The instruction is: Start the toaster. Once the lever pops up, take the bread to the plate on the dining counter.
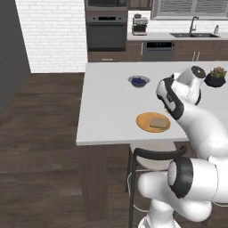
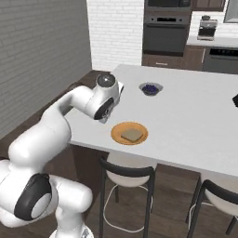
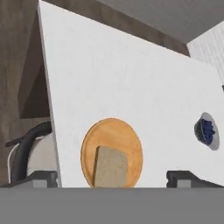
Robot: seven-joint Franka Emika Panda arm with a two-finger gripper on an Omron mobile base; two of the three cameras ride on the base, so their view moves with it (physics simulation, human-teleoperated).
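The bread (image 1: 157, 123) (image 2: 132, 135) (image 3: 110, 167) lies flat on the orange plate (image 1: 143, 121) (image 2: 118, 132) (image 3: 116, 131), free of the gripper. The plate sits near the front edge of the white dining counter (image 1: 107, 102) (image 2: 200, 116) (image 3: 109, 74). My gripper (image 3: 113, 180) hangs open well above the plate and bread, with its two dark fingertips (image 3: 41, 178) wide apart and nothing between them. In the base views my bent arm reaches over the counter's front edge beside the plate. The toaster is out of view.
A small grey bowl (image 1: 139, 81) (image 2: 151, 88) (image 3: 206, 131) sits farther back on the counter. A potted plant (image 1: 217, 76) stands at its right side. Dark-backed stools (image 1: 156, 153) (image 2: 126, 169) are tucked under the front edge below the plate. Oven wall and coffee machine (image 1: 140, 24) stand at the back.
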